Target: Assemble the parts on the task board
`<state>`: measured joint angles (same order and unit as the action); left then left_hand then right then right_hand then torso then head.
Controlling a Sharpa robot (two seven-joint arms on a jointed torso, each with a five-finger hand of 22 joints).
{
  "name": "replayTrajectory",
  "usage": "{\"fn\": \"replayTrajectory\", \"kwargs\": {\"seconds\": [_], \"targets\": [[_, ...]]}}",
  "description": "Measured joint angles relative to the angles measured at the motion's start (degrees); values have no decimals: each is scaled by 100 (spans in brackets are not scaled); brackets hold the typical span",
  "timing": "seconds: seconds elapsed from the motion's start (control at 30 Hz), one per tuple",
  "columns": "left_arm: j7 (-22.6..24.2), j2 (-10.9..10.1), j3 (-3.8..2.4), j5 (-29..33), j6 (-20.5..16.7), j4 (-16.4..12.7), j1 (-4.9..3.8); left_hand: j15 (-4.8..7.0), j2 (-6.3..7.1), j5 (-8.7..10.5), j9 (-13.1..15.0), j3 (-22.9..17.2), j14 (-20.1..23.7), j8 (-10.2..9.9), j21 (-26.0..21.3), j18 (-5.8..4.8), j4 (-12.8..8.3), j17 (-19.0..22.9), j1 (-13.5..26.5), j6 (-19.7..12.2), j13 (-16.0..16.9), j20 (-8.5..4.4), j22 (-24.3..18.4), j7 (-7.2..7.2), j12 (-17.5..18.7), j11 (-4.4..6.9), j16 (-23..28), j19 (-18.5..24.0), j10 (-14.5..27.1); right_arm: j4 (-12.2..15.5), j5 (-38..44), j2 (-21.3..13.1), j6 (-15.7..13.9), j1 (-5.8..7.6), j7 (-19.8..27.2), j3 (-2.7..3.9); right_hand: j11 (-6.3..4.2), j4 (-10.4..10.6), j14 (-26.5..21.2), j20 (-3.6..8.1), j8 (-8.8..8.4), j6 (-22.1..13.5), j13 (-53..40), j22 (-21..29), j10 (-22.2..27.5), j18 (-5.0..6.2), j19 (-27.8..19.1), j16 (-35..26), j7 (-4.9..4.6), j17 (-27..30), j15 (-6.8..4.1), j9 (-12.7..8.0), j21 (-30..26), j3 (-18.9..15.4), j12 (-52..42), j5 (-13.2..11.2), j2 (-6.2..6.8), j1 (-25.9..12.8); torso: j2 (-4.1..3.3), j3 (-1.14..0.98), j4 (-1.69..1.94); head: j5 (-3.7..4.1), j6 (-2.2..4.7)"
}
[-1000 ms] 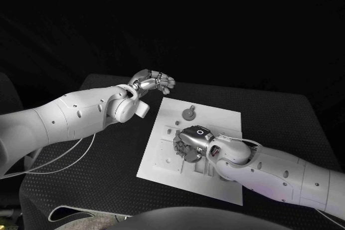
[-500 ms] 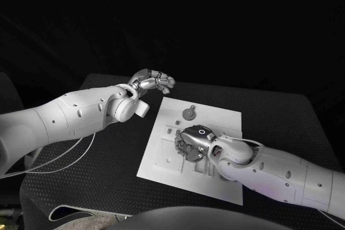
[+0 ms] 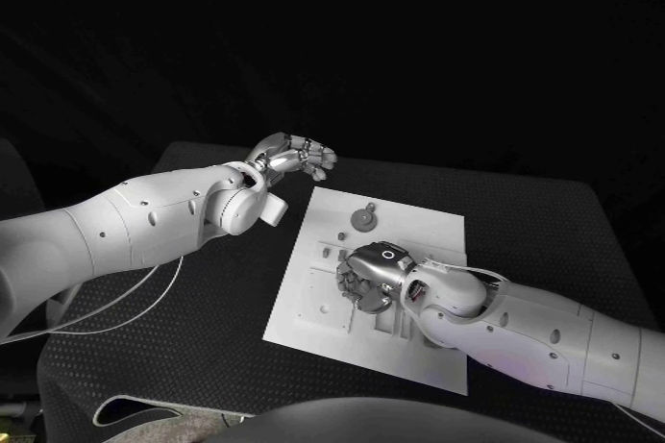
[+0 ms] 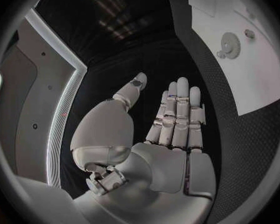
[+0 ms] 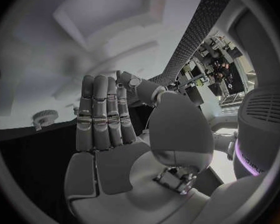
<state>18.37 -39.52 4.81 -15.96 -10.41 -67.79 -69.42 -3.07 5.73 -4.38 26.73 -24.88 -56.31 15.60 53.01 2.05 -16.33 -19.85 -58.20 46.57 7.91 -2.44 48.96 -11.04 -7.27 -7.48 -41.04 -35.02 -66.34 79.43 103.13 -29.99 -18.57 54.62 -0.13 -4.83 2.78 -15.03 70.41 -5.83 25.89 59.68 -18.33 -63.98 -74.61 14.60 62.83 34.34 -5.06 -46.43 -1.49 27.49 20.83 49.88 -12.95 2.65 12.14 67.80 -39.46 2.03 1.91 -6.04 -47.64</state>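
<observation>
Between the picture 1 second back and this moment, movement is confined to the right hand (image 3: 372, 275): it shifts slightly over the middle of the white rectangular task board (image 3: 423, 227), then settles close to where it began. Nothing on the board changes position. That points to fine positioning over a part, not transport; this is a judgement.

Right hand: it sits low over the board's centre, palm down. In the right wrist view its fingers (image 5: 101, 112) extend straight and lie side by side, with the thumb tip bent in to meet the index fingertip, and nothing is visible between them. Contact with the board beneath cannot be confirmed.

Left hand (image 3: 295, 158): it hovers beyond the board's corner at 10 o'clock, off the plate. The left wrist view shows its fingers (image 4: 179, 112) straight and together, with the thumb spread, holding nothing.

Task items: the small round grey gear-shaped part (image 3: 363, 216) lies on the board at 12 o'clock from the right hand, untouched. Further small parts sit in the board's recesses around and under that hand; they are too small to identify.

Assessment: assembly appears incomplete, and the right hand most likely grips a part. The current pinch is likely on a small part, where slippage is the main risk.
</observation>
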Motion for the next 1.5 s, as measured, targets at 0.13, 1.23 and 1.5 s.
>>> {"fn": "replayTrajectory", "kwargs": {"seconds": [0.13,1.23,1.5], "targets": [[0,-4,0,0,1,0,0,0,0,0,0,0,0,0,0,-1,0,0,0,0,0,0,0,0,0,0,0,0,0,-15,64,7,43,3,-22,2,0,-17,0,0,0,0,0,0,0,0,0,0,0,0,0,-2,0,16,11,0,0,0,-1,1,0,6,-5],[-3,-3,0,1,4,-18,-12,0,0,0,0,0,0,0,-22,-31,0,-21,0,0,-4,0,0,0,0,0,22,0,0,-39,441,200,300,26,-289,-48,0,-17,9,-19,-29,-9,-28,-4,0,-5,-20,-42,-8,-22,11,21,0,16,37,-1,-31,-32,-1,5,2,18,-46],[-4,-5,0,1,6,-19,-14,0,0,0,-4,0,0,0,-22,-32,0,-26,0,0,-3,0,0,0,0,0,22,0,0,-69,435,218,296,35,-311,-63,96,-1,-92,-113,-169,-100,-69,17,169,-2,-177,-171,-99,-30,63,8,-49,1,196,70,60,-123,-1,1,2,20,-58]]}}
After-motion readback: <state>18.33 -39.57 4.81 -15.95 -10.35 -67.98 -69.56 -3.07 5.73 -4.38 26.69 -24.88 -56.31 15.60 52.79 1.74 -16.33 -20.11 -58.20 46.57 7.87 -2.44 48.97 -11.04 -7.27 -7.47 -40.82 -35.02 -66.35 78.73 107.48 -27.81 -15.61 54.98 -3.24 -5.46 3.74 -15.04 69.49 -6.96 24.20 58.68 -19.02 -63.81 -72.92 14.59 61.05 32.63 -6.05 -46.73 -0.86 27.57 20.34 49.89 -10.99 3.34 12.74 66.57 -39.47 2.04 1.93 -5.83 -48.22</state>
